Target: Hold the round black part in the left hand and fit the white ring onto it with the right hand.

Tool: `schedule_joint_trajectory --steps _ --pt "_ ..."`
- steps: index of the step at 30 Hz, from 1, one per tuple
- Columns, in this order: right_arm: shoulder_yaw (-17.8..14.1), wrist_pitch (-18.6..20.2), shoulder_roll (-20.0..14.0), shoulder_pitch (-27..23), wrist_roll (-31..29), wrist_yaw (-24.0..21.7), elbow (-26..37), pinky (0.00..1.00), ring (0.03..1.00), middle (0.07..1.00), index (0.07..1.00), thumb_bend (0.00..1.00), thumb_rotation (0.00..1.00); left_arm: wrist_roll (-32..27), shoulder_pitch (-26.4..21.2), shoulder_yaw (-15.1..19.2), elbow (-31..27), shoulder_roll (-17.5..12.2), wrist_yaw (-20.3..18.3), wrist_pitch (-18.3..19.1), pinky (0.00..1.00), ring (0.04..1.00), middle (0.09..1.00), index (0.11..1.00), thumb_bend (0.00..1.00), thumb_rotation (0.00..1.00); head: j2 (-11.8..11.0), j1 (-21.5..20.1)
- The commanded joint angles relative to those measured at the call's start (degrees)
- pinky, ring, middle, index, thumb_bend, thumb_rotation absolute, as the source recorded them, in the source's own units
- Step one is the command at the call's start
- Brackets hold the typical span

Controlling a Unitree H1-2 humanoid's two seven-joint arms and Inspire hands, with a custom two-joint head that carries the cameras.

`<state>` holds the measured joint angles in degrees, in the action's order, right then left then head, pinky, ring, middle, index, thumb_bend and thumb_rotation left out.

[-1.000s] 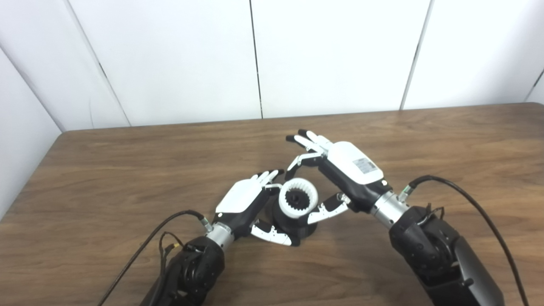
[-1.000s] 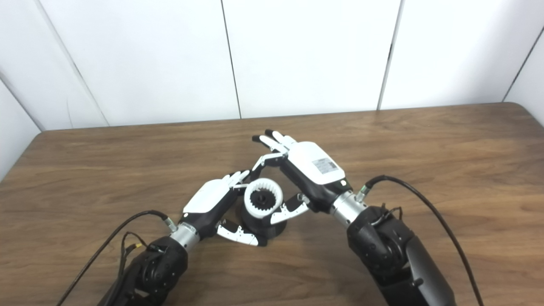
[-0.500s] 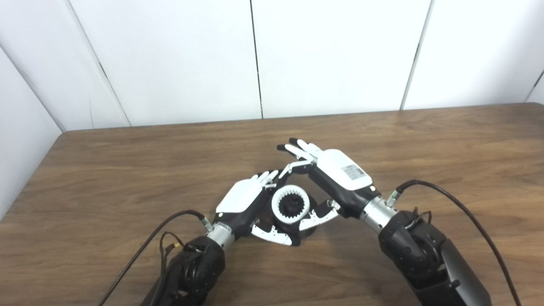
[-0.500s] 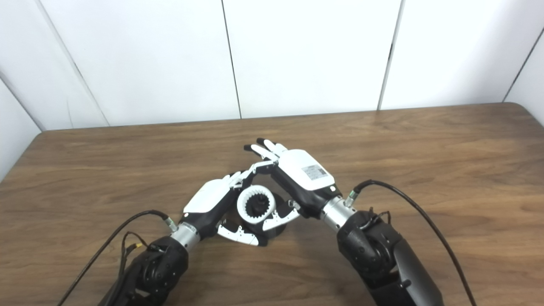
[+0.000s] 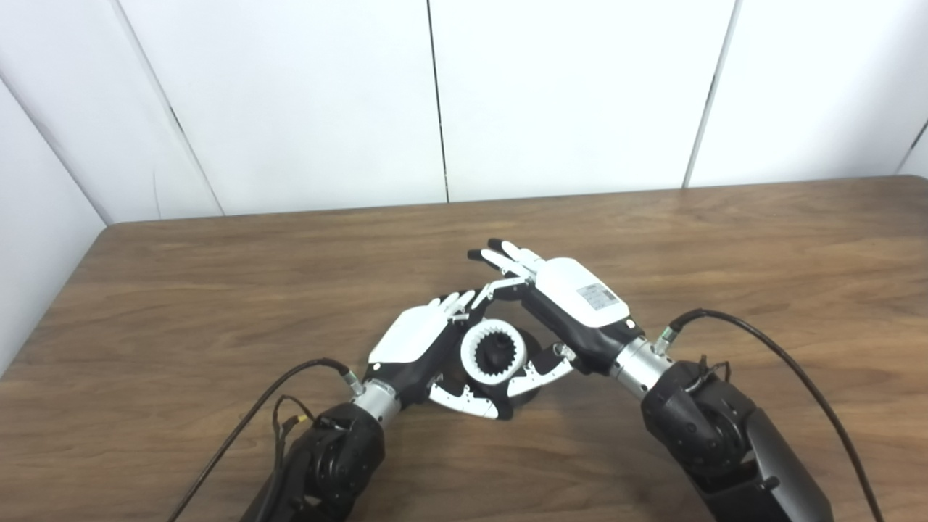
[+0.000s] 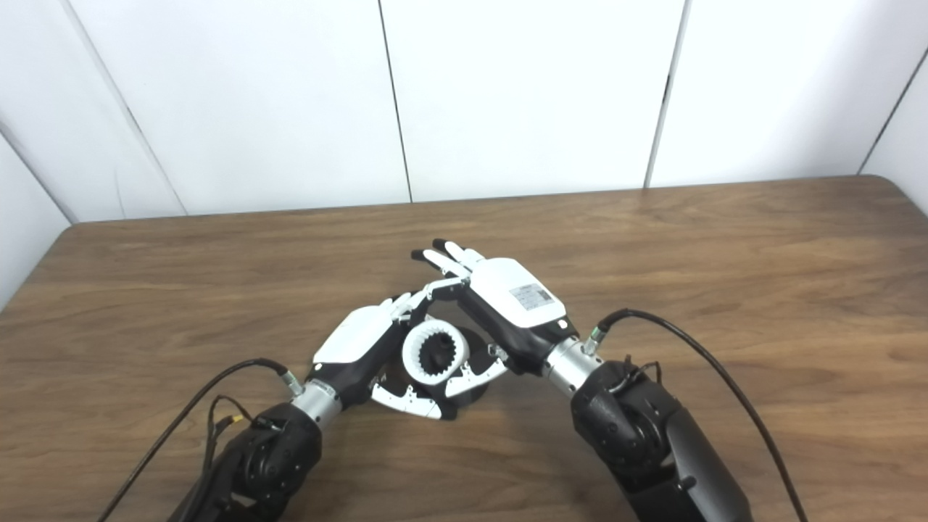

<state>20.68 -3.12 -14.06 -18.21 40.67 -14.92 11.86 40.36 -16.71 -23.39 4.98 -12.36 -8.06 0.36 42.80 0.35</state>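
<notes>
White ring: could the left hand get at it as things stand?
Probably not. The left hand is shut on the black part beneath the white ring, and the right hand already pinches the ring, so its rim looks taken.

Bright, even light falls from above. The brown wooden bench (image 5: pixel 217 290) shows a pale sheen along its far edge and only soft, faint shadows under the arms. Both views are slightly soft overall, with fine detail smeared but straight lines staying straight at the edges.
</notes>
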Motion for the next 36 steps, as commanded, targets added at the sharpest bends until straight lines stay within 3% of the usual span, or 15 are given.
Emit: schedule_joint_trajectory --steps 1,10,19,36 --pt "-1.1 -0.8 -0.3 -1.9 0.1 0.8 0.9 1.00 1.000 0.949 0.494 0.52 0.16 0.8 -0.8 0.1 -0.3 -0.9 -0.1 0.0 1.00 1.000 1.000 0.680 1.00 0.42 0.0 -0.1" --pt "-2.3 0.0 -0.6 -1.9 0.0 0.1 2.0 1.00 1.000 0.953 0.494 0.52 0.16 0.0 -0.7 0.6 0.4 -1.4 0.3 -1.6 1.00 1.000 1.000 0.668 1.00 0.41 0.1 -0.8" --pt "-3.8 0.9 -0.8 -1.9 0.1 -0.5 2.4 1.00 1.000 0.960 0.495 0.52 0.16 0.0 -0.8 1.0 -0.8 -1.7 -1.5 -0.3 1.00 1.000 1.000 0.678 1.00 0.39 0.6 -0.9" --pt "-2.8 0.6 -0.4 -0.8 0.1 0.3 0.0 1.00 1.000 0.952 0.494 0.52 0.16 0.9 -1.0 0.7 -1.4 -0.9 -1.7 0.4 1.00 1.000 1.000 0.682 1.00 0.41 1.2 -0.1"
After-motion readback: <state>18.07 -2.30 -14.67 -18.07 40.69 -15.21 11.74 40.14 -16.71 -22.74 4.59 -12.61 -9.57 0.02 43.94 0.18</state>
